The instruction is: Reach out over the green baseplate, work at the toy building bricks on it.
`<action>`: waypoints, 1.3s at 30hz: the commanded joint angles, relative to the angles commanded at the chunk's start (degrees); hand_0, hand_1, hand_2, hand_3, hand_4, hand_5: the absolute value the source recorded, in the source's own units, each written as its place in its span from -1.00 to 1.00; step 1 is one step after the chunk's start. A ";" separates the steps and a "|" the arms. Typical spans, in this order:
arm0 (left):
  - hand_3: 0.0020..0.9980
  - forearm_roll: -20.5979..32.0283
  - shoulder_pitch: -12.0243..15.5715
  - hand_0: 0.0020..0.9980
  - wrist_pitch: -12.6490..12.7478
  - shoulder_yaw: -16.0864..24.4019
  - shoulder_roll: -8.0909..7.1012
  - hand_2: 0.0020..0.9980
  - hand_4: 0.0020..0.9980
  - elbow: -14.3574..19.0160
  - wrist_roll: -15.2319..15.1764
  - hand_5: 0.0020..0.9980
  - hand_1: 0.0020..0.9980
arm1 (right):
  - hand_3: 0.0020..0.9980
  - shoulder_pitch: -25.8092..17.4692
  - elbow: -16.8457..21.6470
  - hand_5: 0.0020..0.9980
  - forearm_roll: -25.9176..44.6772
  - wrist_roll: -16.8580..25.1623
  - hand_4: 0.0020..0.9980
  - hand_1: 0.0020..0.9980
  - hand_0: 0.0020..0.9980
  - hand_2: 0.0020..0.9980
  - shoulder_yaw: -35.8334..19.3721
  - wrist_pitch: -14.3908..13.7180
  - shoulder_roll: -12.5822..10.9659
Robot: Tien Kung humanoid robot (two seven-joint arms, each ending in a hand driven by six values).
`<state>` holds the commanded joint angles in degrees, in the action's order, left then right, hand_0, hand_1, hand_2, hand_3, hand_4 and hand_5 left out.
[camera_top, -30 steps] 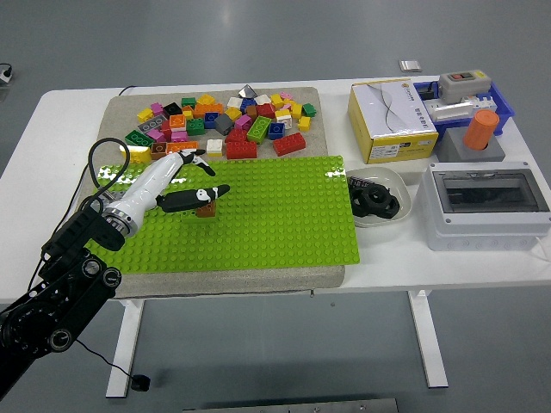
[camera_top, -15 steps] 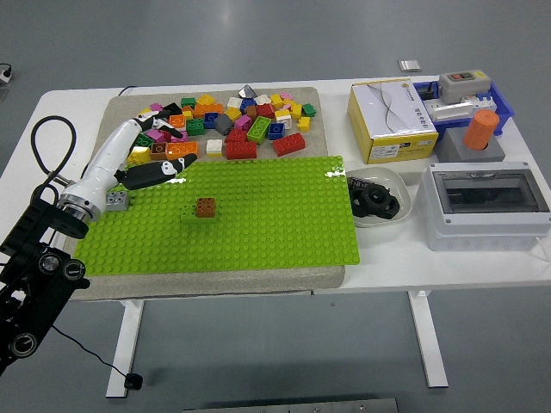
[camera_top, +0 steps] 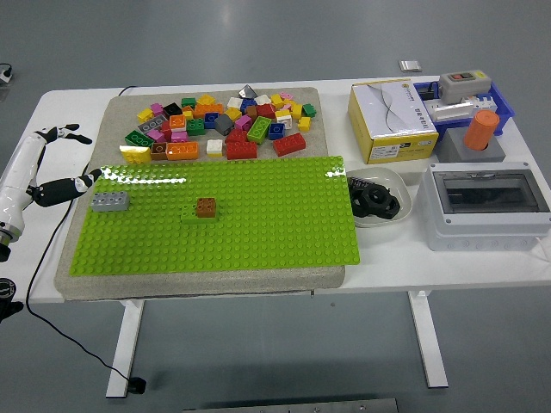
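The green baseplate (camera_top: 258, 228) lies on a grey mat in the middle of the table. A brown brick (camera_top: 206, 206) sits on top of a green brick near the plate's centre-left. At the plate's left edge stands a grey brick (camera_top: 111, 201). Behind the plate lies a pile of loose coloured bricks (camera_top: 224, 125). My left hand (camera_top: 73, 159) is off the plate, over the table's left edge, with fingers spread and nothing in it. The right arm is out of the picture.
A yellow box (camera_top: 392, 120) stands at the back right, with a blue tray (camera_top: 465, 95) and an orange cylinder (camera_top: 482, 129) beyond it. A white bowl (camera_top: 385, 179) holding a black part and a grey junction box (camera_top: 486, 205) sit right of the plate.
My left hand has drawn back leftward from the brown brick, off the baseplate, to the table's left edge. The brown brick stays on the plate, and the grey brick is uncovered.
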<state>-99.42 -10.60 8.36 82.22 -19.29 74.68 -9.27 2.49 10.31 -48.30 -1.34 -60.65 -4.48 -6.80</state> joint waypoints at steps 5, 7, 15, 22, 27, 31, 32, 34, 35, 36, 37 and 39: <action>0.15 -0.17 1.04 0.80 0.28 1.41 0.64 0.64 0.64 -0.55 -0.54 -1.00 0.80 | 0.40 0.16 0.00 0.60 0.14 0.01 0.47 0.17 0.38 0.43 0.20 -0.03 -0.01; 0.15 -0.40 1.40 0.80 0.14 1.89 0.69 0.64 0.64 -0.74 -0.54 -1.00 0.80 | 0.40 0.19 0.00 0.60 0.18 0.01 0.47 0.17 0.38 0.43 0.28 -0.03 -0.01; 0.47 -1.77 2.03 0.89 -1.20 3.55 -0.91 0.95 0.97 -1.17 0.74 -0.81 0.95 | 0.40 0.19 0.00 0.60 0.29 -0.04 0.47 0.17 0.38 0.43 0.39 -0.04 0.00; 0.07 -1.54 1.94 0.84 0.72 3.70 -3.07 0.88 0.04 -1.16 -1.09 -1.00 0.94 | 0.40 0.21 0.00 0.60 0.46 -0.04 0.47 0.17 0.38 0.43 0.44 -0.04 -0.01; 0.07 -1.04 1.71 0.84 1.67 3.65 -3.62 0.88 0.04 -1.56 -2.12 -1.00 0.94 | 0.40 0.31 0.00 0.60 0.71 0.06 0.47 0.17 0.38 0.43 0.68 -0.06 0.02; 0.01 -1.13 1.70 0.84 1.41 3.50 -3.88 0.84 0.26 -2.01 -2.15 -1.00 0.93 | 0.40 0.39 0.00 0.60 0.96 0.13 0.47 0.17 0.38 0.43 0.94 -0.06 0.04; 0.01 -1.20 1.71 0.84 1.28 3.45 -3.97 0.84 0.26 -2.10 -2.10 -1.00 0.93 | 0.40 0.41 0.00 0.60 1.01 0.14 0.47 0.17 0.38 0.43 0.98 -0.06 0.05; 0.01 -1.36 1.72 0.84 1.12 3.36 -4.16 0.85 0.26 -2.17 -1.99 -1.00 0.91 | 0.40 0.43 0.00 0.59 1.12 0.16 0.47 0.17 0.38 0.43 1.06 -0.05 0.04; 0.01 -1.41 1.71 0.84 1.07 3.29 -4.27 0.85 0.26 -2.20 -1.96 -1.00 0.91 | 0.40 0.45 0.00 0.59 1.15 0.16 0.47 0.17 0.38 0.43 1.08 -0.05 0.04; 0.01 -1.44 1.70 0.84 1.05 3.25 -4.36 0.85 0.26 -2.22 -1.94 -1.00 0.91 | 0.40 0.46 0.00 0.59 1.15 0.16 0.47 0.17 0.38 0.43 1.08 -0.05 0.04; 0.01 -1.48 1.66 0.84 1.03 3.19 -4.48 0.85 0.26 -2.26 -1.93 -1.00 0.91 | 0.40 0.48 0.00 0.59 1.14 0.16 0.47 0.17 0.38 0.43 1.09 -0.05 0.04; 0.01 -1.52 1.62 0.84 1.02 3.13 -4.64 0.85 0.26 -2.32 -1.92 -1.00 0.91 | 0.40 0.50 0.00 0.59 1.11 0.15 0.47 0.17 0.38 0.43 1.10 -0.04 0.04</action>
<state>-100.94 -8.98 9.37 85.35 -23.92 72.36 -11.19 2.99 10.31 -47.20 -1.19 -59.55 -4.52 -6.76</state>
